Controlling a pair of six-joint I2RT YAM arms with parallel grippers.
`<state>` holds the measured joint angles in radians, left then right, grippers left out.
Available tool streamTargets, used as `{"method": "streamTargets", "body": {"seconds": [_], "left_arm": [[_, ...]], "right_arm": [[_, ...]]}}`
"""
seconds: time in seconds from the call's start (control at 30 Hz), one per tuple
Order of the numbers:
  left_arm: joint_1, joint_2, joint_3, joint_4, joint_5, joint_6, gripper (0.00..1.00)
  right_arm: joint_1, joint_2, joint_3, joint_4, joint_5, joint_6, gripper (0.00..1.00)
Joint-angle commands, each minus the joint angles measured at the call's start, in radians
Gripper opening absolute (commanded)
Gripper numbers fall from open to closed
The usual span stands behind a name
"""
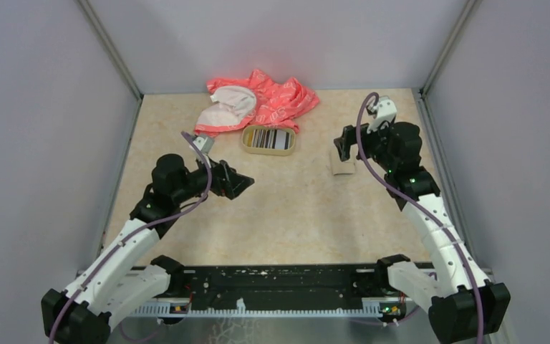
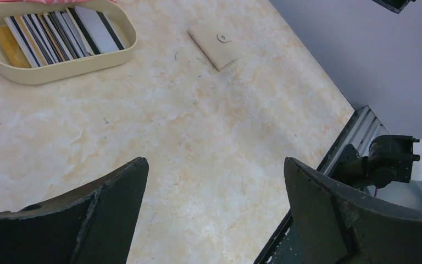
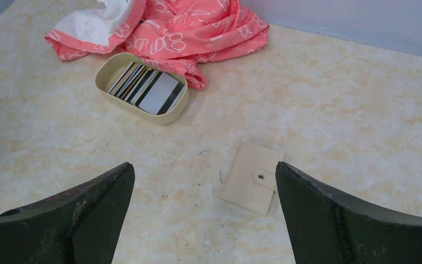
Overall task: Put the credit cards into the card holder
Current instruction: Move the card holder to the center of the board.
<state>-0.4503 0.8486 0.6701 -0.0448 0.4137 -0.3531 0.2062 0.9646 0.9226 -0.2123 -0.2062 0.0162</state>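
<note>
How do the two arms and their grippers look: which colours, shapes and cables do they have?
Both look alike. The left arm and the right arm have white lower links and black joints and bases. A purple cable runs along each. The left gripper and the right gripper are black, each with two broad, wedge-shaped fingers, matte and slightly rough.

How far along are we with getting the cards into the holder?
Done: nothing yet. The thin black, white and grey plastic credit cards stand in the tan oval tray, and the flat beige card holder lies snapped shut on the table, apart from it. In hand: nothing; left gripper and right gripper are open, empty. Left: opening the holder and loading the cards.
</note>
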Motion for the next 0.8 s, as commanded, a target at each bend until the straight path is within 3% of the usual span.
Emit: {"method": "streamTargets", "body": {"seconds": [0.0,0.17,0.3,0.6,0.77], "left_arm": [[0.007,-0.015,-0.028,0.085,0.047,-0.023,0.99],[0.007,0.002,-0.08,0.171,0.106,-0.06,0.99],[0.007,0.02,-0.104,0.227,0.139,-0.079,0.99],[0.007,0.162,-0.15,0.459,0.301,-0.143,0.98],[-0.048,0.262,-0.225,0.727,0.293,-0.341,0.92]], "right_arm": [[-0.003,0.034,0.007,0.071,-0.015,0.017,0.98],[-0.007,0.157,0.028,-0.017,-0.112,-0.221,0.98],[-0.007,0.223,0.049,-0.092,-0.295,-0.327,0.98],[-0.033,0.375,0.113,-0.167,-0.182,-0.34,0.97],[-0.092,0.441,0.131,-0.19,-0.187,-0.326,0.96]]}}
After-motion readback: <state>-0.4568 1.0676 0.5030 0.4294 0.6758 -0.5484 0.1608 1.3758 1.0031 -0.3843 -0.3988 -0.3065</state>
